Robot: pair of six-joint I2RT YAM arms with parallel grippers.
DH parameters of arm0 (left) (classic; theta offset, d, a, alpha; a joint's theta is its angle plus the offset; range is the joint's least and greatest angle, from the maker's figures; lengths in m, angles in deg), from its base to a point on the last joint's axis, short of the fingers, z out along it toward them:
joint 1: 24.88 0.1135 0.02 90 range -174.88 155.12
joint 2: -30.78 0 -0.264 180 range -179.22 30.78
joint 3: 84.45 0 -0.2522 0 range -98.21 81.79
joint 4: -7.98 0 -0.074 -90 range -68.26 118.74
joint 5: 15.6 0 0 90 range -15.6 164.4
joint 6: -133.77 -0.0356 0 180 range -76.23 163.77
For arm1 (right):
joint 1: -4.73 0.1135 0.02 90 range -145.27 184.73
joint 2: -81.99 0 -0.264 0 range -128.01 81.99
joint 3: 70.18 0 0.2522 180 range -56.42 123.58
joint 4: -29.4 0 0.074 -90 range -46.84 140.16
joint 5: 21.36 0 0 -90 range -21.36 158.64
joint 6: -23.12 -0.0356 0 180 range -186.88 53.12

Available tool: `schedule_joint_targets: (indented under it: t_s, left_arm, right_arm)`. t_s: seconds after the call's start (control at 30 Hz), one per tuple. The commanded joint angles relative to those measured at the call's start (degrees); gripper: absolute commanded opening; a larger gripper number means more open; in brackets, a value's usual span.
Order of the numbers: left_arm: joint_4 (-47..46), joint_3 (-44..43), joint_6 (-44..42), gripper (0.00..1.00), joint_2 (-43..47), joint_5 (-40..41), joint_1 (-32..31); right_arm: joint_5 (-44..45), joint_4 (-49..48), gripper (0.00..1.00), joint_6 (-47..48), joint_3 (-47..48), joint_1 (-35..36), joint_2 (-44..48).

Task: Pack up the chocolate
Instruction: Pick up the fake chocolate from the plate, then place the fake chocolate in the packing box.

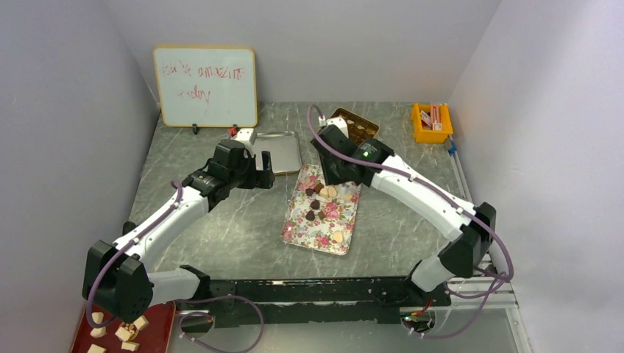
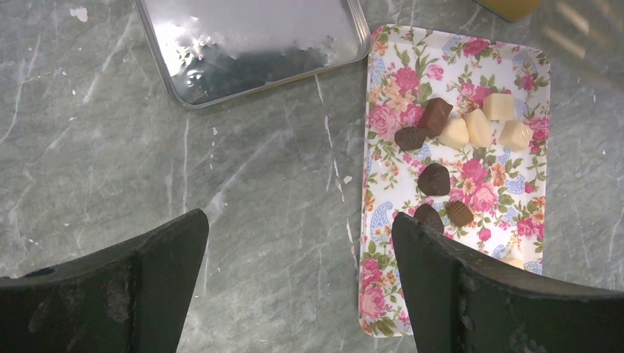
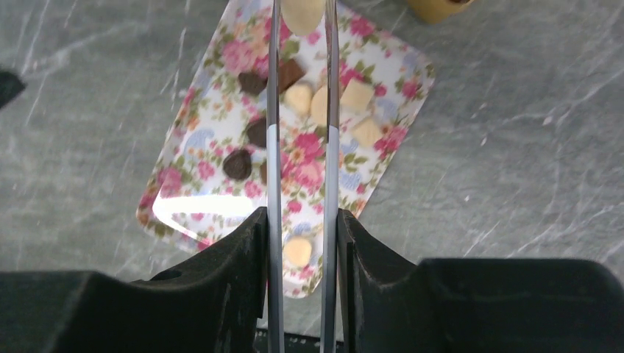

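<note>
Surface: grey, marble-veined, evenly lit. Walls: plain pale grey, enclosing its left, far and right sides. Whiteboard: propped at its far-left edge, red scrawl.

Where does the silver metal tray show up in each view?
Top external: silver tray at back center, just left of the flowered tray's far end.
Left wrist: along the top edge, left of center.
Right wrist: not in it.
Shared landmark: the flowered tray, in all three.

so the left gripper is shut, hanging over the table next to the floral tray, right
Not quite. The left gripper is wide open, not shut; the left wrist view shows its fingers far apart. The rest holds: it hangs over the table next to the floral tray.
</note>
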Motion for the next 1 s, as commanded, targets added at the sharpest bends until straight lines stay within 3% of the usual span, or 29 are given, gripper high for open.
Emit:
schedule_joint_targets:
  t_s: [0.0,0.43,0.97]
  left_arm:
    - [-1.71,-1.9,-0.93,1.0,0.12,0.02,-0.28]
    - [-0.53,-2.76,-1.73,1.0,0.02,0.81,-0.26]
    - [-0.76,-2.45,-0.87,1.0,-0.68,0.61,-0.28]
  right_arm:
    - [2.01,-5.19,0.04,5.64,6.29,-6.72,-3.75]
    - [-1.78,-13.19,0.02,14.63,27.56,-23.15,-26.14]
    - [-5.61,-17.01,0.05,16.28,37.81,-27.39,-39.44]
